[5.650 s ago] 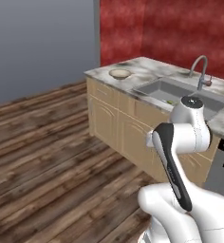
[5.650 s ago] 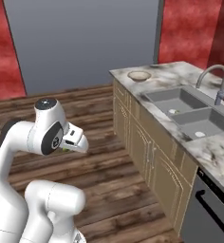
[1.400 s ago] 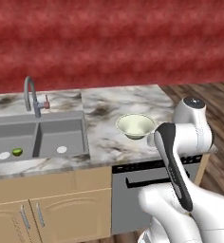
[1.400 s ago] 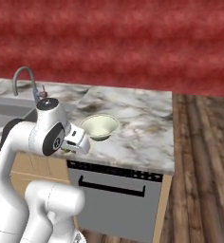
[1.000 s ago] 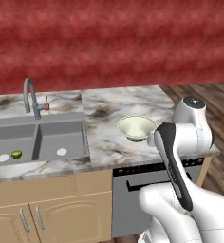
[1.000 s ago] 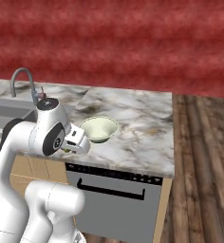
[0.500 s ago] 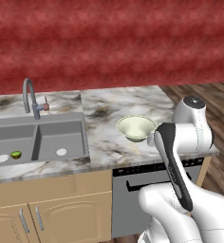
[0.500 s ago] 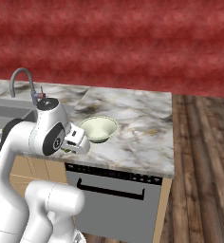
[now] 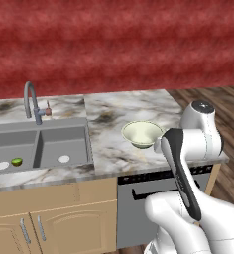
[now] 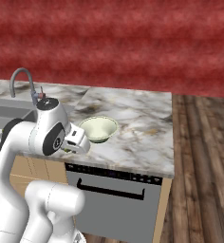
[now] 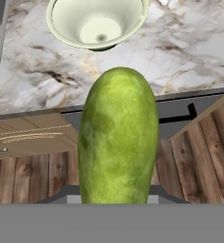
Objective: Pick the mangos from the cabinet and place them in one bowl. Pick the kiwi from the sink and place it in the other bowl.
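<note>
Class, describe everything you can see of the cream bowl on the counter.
The cream bowl is round, deep and smooth-sided, pale cream-white, glossy like glazed ceramic, with a small flat bottom. It stands upright and empty on the marble counter, right of the sink and above the dishwasher front. Nothing touches it but the counter; the arm is short of it.

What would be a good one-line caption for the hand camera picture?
A long green mango held in the gripper, hanging above the wooden floor just short of the marble counter and its empty cream bowl.
</note>
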Robot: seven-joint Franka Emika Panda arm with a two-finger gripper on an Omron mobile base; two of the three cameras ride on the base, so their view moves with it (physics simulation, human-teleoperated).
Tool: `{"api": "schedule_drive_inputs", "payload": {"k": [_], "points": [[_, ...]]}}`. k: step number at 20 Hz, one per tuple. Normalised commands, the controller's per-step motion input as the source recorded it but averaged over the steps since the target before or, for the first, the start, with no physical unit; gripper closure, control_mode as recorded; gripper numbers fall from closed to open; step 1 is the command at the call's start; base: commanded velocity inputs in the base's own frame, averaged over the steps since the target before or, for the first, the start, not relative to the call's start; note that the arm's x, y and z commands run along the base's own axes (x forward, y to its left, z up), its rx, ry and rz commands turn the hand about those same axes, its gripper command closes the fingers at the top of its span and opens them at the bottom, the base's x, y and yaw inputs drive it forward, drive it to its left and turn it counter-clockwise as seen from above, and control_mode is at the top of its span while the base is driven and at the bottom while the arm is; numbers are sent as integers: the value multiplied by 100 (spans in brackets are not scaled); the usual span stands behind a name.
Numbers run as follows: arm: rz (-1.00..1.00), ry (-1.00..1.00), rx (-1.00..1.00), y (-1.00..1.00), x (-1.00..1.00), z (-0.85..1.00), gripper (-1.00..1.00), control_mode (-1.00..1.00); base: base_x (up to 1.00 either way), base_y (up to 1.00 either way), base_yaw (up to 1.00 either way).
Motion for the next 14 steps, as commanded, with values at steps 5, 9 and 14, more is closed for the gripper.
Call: {"api": "schedule_drive_inputs", "payload": {"k": [5,9,14], "points": [[1,0,-7,0,14,33,100,-100,0,0,0],[0,4,-4,-1,47,32,100,-100,0,0,0],[0,10,2,0,69,34,100,-100,0,0,0]]}}
